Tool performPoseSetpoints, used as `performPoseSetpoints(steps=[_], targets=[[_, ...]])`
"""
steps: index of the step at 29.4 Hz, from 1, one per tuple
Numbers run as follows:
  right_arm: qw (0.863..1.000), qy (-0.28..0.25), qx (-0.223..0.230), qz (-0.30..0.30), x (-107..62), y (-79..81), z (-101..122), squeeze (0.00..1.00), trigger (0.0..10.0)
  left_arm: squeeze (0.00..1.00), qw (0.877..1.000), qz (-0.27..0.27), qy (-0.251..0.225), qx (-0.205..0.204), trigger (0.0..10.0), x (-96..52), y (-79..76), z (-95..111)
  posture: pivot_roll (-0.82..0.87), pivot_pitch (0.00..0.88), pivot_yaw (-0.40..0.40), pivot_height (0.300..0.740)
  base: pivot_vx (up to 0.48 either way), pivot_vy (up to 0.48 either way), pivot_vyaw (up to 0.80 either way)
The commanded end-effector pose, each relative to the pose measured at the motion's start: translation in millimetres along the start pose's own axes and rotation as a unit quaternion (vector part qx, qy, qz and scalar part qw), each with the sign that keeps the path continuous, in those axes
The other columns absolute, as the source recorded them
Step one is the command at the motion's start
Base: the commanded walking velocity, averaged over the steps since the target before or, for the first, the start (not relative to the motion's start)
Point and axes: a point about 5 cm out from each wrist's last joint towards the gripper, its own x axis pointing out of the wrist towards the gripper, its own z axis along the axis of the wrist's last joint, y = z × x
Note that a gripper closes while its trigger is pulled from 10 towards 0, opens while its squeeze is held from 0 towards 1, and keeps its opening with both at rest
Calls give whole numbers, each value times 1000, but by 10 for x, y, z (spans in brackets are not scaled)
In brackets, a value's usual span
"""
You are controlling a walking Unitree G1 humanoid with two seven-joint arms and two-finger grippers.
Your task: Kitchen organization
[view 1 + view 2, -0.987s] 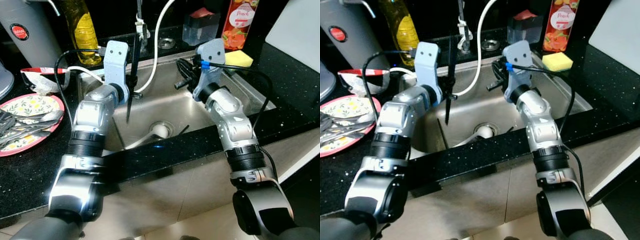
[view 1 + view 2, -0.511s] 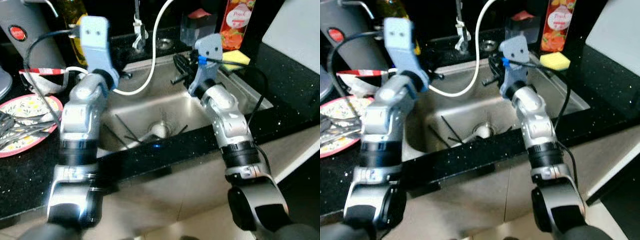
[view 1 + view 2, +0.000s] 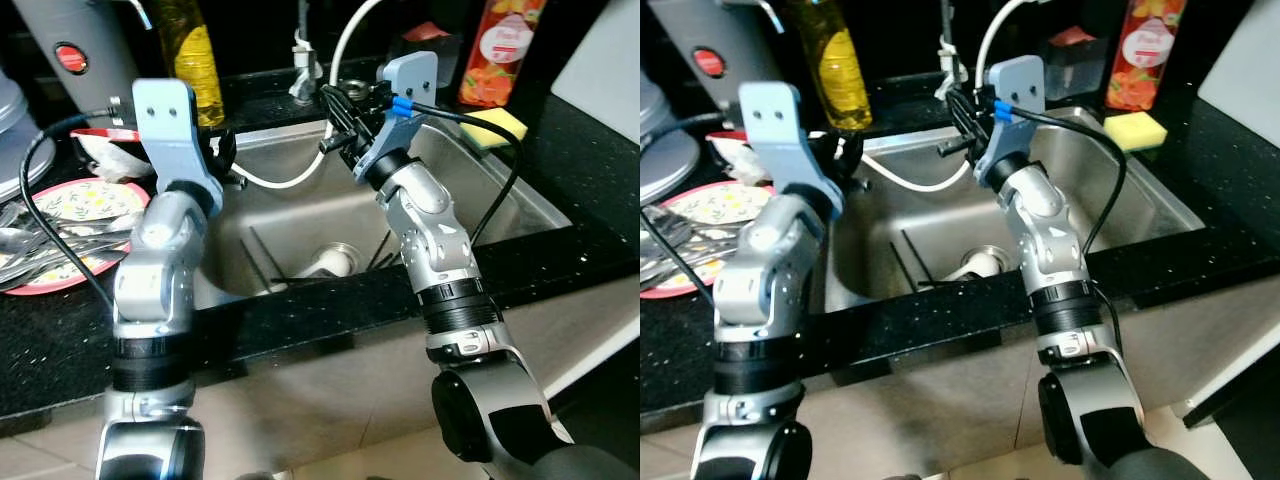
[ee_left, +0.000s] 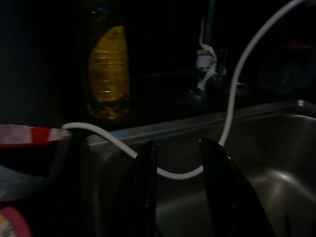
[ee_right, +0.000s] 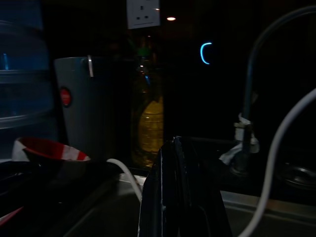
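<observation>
two thin black chopsticks [image 3: 262,258] lie in the sink [image 3: 520,195] near the drain — light, stiff, slippery; take them mid-length. left end effector [image 4: 177,163] is apart, right end effector [image 5: 180,163] together, both empty.

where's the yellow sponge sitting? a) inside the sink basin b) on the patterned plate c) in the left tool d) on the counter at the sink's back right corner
d: the yellow sponge rests on the counter beside the sink rim, in front of the orange bottle.
</observation>
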Motion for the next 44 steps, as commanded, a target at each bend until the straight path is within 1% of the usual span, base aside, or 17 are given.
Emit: performPoseSetpoints(steps=[1, 11, 13, 18, 21, 23, 29, 30, 31, 34, 35, 38, 39, 40, 41, 43, 44], targets=[[1000, -2, 7, -4, -26, -21, -19, 0, 10000, 0, 1000, -4, -20, 0, 10000, -13, -23, 92, 132, 0, 46, 740, 0, 0, 0], [1000, -7, 9, -15, -17, -39, 3, 0, 10000, 0, 999, -29, -39, -8, 10000, -60, -96, 151, 132, 0, 53, 740, 0, 0, 0], [1000, -6, 9, -25, -25, -77, -6, 0, 10000, 0, 998, -41, -45, 1, 10000, -51, -156, 182, 132, 0, 56, 740, 0, 0, 0], [999, -10, 10, -35, -23, -103, 7, 0, 10000, 0, 997, -49, -55, 18, 10000, -42, -201, 218, 118, 0, 57, 740, 0, 0, 0], [999, -10, 9, -36, -23, -106, 8, 0, 10000, 0, 997, -48, -55, 14, 10000, -39, -205, 214, 117, 0, 57, 740, 0, 0, 0], [999, -10, 8, -38, -21, -111, 16, 0, 10000, 0, 997, -51, -56, 21, 10000, -31, -221, 221, 115, 0, 50, 740, 0, 0, 0], [998, -11, 2, -55, -13, -191, 47, 0, 10000, 0, 997, -49, -60, 16, 10000, -20, -258, 226, 100, 0, 46, 740, 0, 0, 0], [998, -8, 0, -63, -28, -243, 50, 0, 10000, 0, 997, -53, -60, 16, 10000, -26, -301, 210, 88, 0, 34, 740, 0, 0, 0], [998, -5, -1, -63, -33, -246, 43, 0, 10000, 0, 997, -53, -59, 16, 10000, -33, -301, 200, 87, 0, 35, 740, 0, 0, 0], [999, -1, -3, -54, -34, -180, 19, 0, 10000, 0, 998, -41, -45, 18, 10000, -60, -212, 139, 85, 0, 46, 740, 0, 0, 0], [999, -1, -3, -54, -34, -180, 19, 0, 10000, 0, 998, -41, -45, 18, 10000, -60, -212, 139, 85, 0, 46, 740, 0, 0, 0], [999, -1, -3, -46, -30, -136, -13, 0, 10000, 0, 999, 4, -14, 50, 10000, -42, -26, 60, 97, 0, 67, 740, 0, 0, 0], [999, -1, -3, -46, -30, -136, -13, 0, 10000, 0, 999, 4, -14, 50, 10000, -42, -26, 60, 97, 0, 67, 740, 0, 0, 0], [999, -2, -5, -47, -22, -141, -13, 0, 10000, 0, 996, 39, 10, 81, 10000, -15, 76, 17, 93, 0, 75, 740, 0, 0, 0], [999, -4, -7, -48, -13, -138, -1, 0, 10000, 0, 992, 59, 22, 109, 10000, -7, 145, -5, 78, 0, 70, 740, 0, 0, 0], [999, -11, -3, -47, -20, -132, 19, 0, 10000, 0, 977, 96, 55, 180, 10000, -10, 304, -101, 100, 0, 66, 740, 0, 0, 0], [999, -11, -3, -47, -20, -132, 19, 0, 10000, 0, 977, 96, 55, 180, 10000, -10, 304, -101, 100, 0, 66, 740, 0, 0, 0]])
